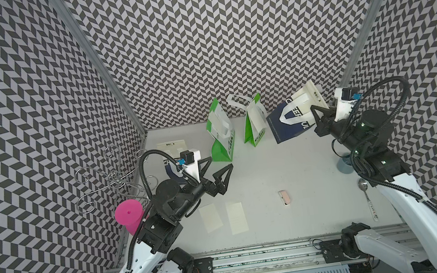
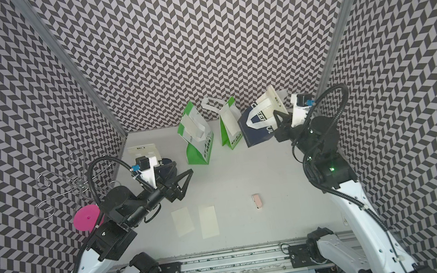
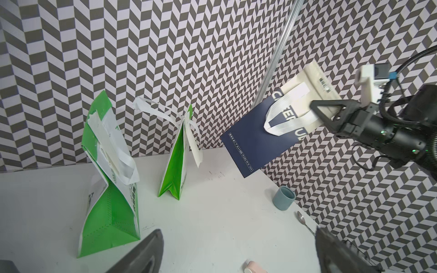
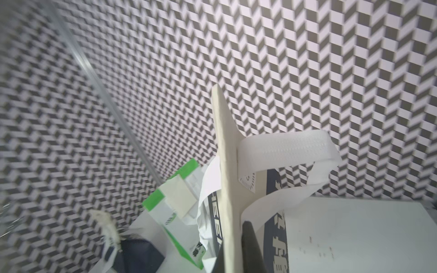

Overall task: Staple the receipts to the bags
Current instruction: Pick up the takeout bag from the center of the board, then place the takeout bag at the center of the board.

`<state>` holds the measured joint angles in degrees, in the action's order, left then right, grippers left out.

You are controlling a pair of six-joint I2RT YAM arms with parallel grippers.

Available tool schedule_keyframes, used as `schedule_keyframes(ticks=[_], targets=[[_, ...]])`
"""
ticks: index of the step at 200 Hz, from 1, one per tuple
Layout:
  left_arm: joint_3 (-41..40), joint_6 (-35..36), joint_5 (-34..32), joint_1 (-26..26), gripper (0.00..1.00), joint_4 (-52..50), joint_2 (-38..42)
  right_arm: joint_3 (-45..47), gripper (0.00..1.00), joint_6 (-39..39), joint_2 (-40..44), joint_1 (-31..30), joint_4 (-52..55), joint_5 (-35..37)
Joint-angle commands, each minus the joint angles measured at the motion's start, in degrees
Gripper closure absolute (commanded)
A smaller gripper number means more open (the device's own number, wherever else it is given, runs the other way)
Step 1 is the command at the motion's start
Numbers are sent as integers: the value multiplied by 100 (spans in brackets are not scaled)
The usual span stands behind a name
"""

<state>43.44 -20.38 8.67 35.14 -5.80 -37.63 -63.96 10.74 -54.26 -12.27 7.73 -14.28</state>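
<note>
My right gripper (image 1: 316, 114) (image 4: 233, 255) is shut on the cream top edge of a navy "CHEERFUL" bag (image 1: 287, 126) (image 2: 257, 133) (image 3: 248, 146), which hangs tilted above the table's back right. Two green-and-white bags (image 1: 222, 142) (image 1: 254, 128) stand at the back, each with a pale slip against its side. Another navy bag (image 1: 171, 170) lies half hidden behind my left wrist. Two loose receipts (image 1: 210, 218) (image 1: 236, 217) lie flat near the front. My left gripper (image 1: 221, 162) (image 3: 238, 255) is open over bare table, with nothing between its fingers.
A small pink stapler (image 1: 285, 197) (image 3: 253, 267) lies on the table right of the receipts. A blue-grey cup (image 3: 283, 197) and a spoon (image 1: 366, 197) sit by the right wall. A pink cup (image 1: 129, 213) and a wire rack (image 1: 104, 179) stand at the left wall.
</note>
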Motion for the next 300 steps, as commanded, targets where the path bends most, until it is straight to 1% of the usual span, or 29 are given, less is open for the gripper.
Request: schedule_keyframes(ticks=[1,21,41,50,59,69,87,127,158,192,227,241,251,255,260,266,279,300], targets=[[295,202,-217,-42,0,-240,149,-354,93,-586,-110,-335,93,-1311],[377,271,-353,-59,0,-356,250,-783,93,-1182,-402,-964,885,-1413],[410,298,-400,-68,0,-407,353,-984,92,-1688,-629,-1721,1430,-953],[424,299,-418,-69,0,-437,398,-1015,92,-1809,-743,-1953,1562,-771],[437,306,-436,-68,0,-471,428,-992,93,-1907,-852,-2076,1590,-787],[459,313,-462,-69,0,-524,470,-931,93,-1949,-970,-2158,1570,-802],[494,341,-480,-73,0,-629,531,-751,93,-1953,-1200,-2247,1438,-529],[451,387,-515,-68,0,-731,682,-232,93,-2019,-1647,-2290,1062,-530],[446,405,-511,-69,0,-747,663,-313,93,-2350,-2087,-2290,927,-761],[428,421,-514,-73,0,-839,695,-581,93,-2642,-2601,-2280,1046,-1021],[411,473,-603,-71,0,-906,772,-224,91,-2636,-2678,-2281,624,-994],[403,483,-586,-68,0,-909,759,0,83,-2614,-2628,-2281,436,-1087],[410,495,-572,-70,0,-914,738,128,70,-2545,-2580,-2280,357,-1098],[411,498,-568,-68,0,-920,733,165,61,-2536,-2561,-2284,328,-1081],[411,491,-568,-73,0,-923,724,202,51,-2525,-2537,-2280,313,-1079],[424,493,-568,-70,0,-924,711,245,45,-2512,-2508,-2281,294,-1053],[420,486,-574,-68,0,-919,720,288,39,-2476,-2438,-2281,282,-1002],[427,482,-576,-68,0,-914,715,288,31,-2387,-2307,-2280,226,-934]])
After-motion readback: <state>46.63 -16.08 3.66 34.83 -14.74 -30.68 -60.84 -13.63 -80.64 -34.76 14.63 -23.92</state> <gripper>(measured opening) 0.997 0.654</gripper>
